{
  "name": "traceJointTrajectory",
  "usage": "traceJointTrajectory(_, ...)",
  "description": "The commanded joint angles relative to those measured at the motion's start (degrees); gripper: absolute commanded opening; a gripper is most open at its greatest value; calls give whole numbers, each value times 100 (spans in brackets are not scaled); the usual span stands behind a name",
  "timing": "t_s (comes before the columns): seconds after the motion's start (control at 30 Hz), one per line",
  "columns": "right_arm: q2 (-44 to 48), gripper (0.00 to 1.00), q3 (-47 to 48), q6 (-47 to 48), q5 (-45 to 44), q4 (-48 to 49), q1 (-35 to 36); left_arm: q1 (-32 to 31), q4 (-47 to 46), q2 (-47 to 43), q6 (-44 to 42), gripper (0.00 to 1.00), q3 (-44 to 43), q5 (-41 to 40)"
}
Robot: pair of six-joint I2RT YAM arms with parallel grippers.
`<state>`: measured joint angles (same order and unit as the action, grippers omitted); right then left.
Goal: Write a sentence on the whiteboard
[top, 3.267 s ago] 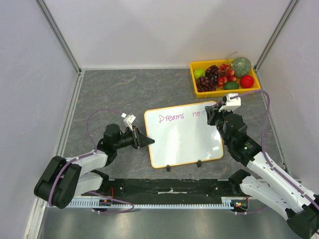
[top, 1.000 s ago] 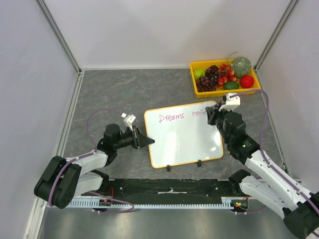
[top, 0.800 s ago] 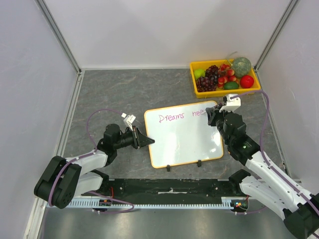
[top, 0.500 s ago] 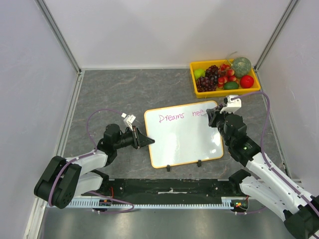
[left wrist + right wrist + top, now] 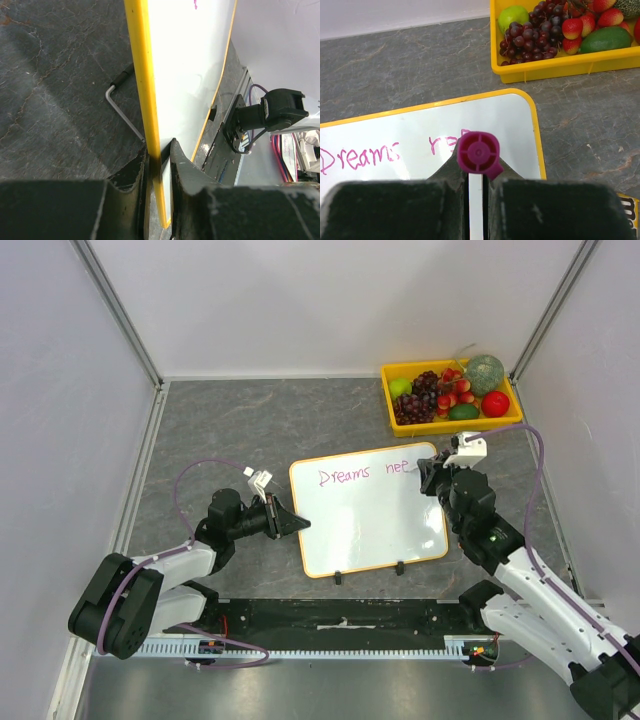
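Rightward a little since the earliest frame: right claw (image 5: 428,472); the pink second word has gained a letter; left claw (image 5: 298,524) unchanged.
White rectangular whiteboard (image 5: 368,510), rounded corners, thin orange frame: mid-worktop, towards the near edge.
Overhead view: both arms; grey stone-patterned worktop (image 5: 250,430); yellow plastic tray (image 5: 450,423) of fruit at the far right corner.
Left wrist view only: jaws pinched on the whiteboard's left frame edge; bent wire leg (image 5: 122,107) with black sleeve beneath.
Right wrist view only: jaws closed on a white marker (image 5: 478,152) with magenta end, over the whiteboard's far right corner, beside pink "Dreams".
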<state>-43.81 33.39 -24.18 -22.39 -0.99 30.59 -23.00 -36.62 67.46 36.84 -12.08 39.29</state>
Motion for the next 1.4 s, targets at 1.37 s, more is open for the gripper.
traceJointTrajectory(1.37,-286,0,300,45,253,477,-449,-20,313,65,-546,2,3,-396)
